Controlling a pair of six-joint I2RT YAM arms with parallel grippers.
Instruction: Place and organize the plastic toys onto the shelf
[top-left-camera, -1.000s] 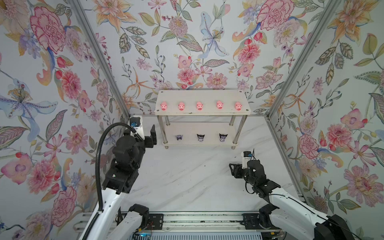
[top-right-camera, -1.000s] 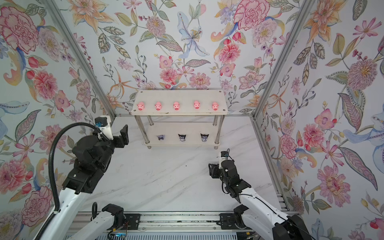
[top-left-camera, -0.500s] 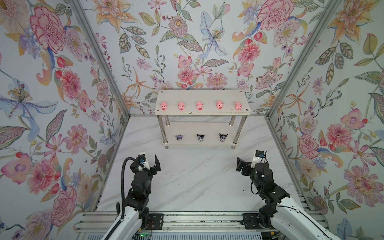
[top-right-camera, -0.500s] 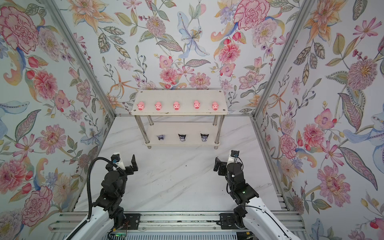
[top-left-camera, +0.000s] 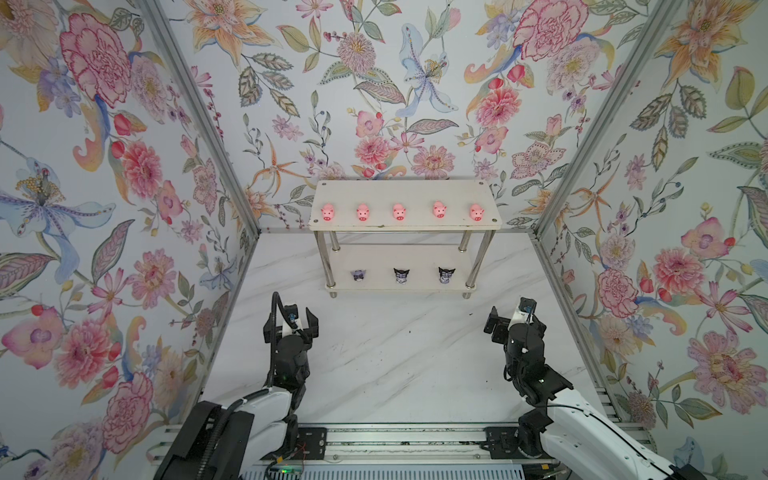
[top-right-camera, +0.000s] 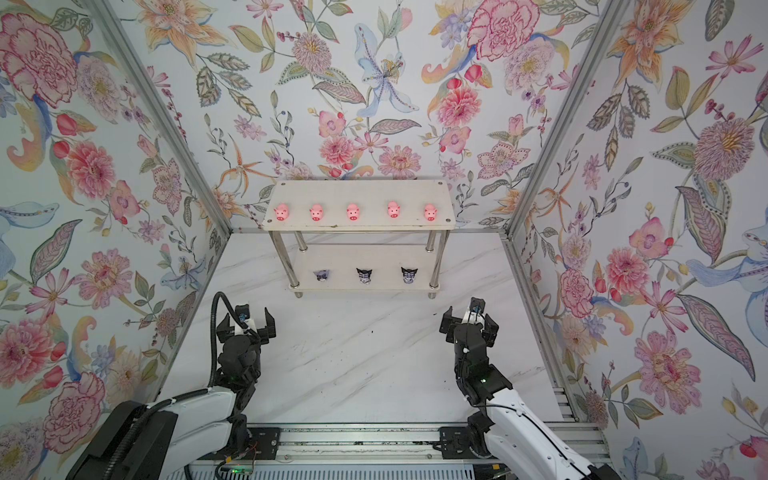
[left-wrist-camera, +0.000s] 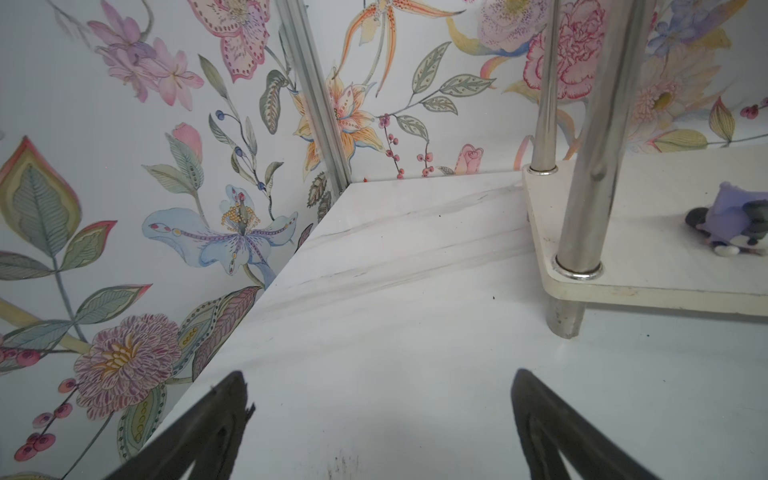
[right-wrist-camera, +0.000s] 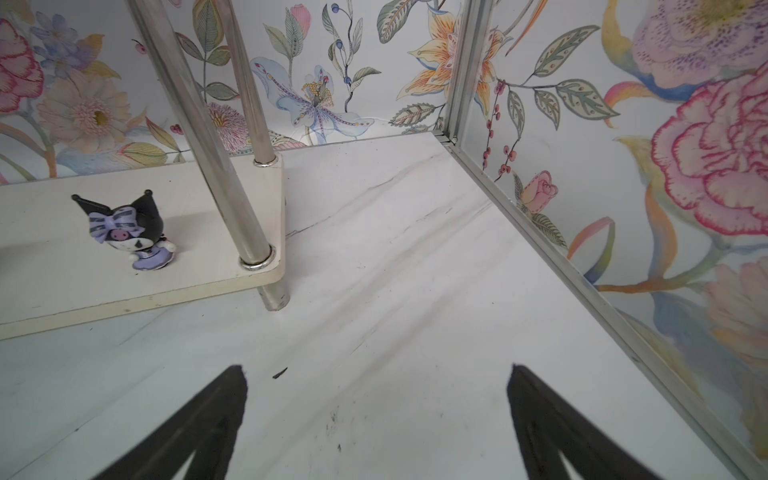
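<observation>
Withdrawal complete; shelf (top-left-camera: 405, 191) loaded.
Left gripper (top-left-camera: 291, 325) and right gripper (top-left-camera: 514, 323) have pulled back low, jaws wide, empty; pigs (top-left-camera: 399, 212) above, figurines (top-left-camera: 401, 275) below: task looks done.

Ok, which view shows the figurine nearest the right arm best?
The right wrist view: the figurine stands close and sharp on the lower board of the shelf, with ears, bow and face clear. In both top views the figurine is tiny. The left wrist view does not show it.

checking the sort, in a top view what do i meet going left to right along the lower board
front left leg → pale purple figurine → middle figurine → right figurine → front right leg
</observation>
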